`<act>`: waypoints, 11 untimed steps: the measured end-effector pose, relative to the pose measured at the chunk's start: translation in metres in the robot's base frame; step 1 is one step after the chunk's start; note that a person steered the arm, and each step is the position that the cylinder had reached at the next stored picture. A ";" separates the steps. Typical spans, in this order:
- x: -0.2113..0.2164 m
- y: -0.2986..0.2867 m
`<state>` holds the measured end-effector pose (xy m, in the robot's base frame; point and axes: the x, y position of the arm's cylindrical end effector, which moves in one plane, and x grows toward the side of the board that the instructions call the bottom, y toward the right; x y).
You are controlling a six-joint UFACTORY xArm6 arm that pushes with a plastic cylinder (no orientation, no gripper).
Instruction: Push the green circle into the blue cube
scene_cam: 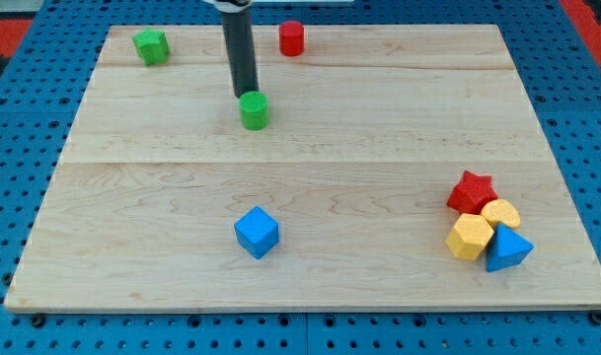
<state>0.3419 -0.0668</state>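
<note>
The green circle (254,109), a short green cylinder, stands on the wooden board (310,286) in the upper middle-left. My tip (245,96) rests right at its upper-left edge, touching or nearly touching it; the dark rod rises to the view's top. The blue cube (257,233) sits well below the green circle, toward the view's bottom, almost straight under it.
A green star-like block (151,45) lies at the top left and a red cylinder (292,38) at the top middle. At the lower right a red star (471,191), a yellow round block (501,213), a yellow hexagon (470,238) and a blue triangle (506,248) cluster together.
</note>
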 end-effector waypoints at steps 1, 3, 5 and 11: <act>0.056 -0.007; 0.062 -0.002; 0.105 0.090; 0.089 -0.045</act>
<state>0.4306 -0.1117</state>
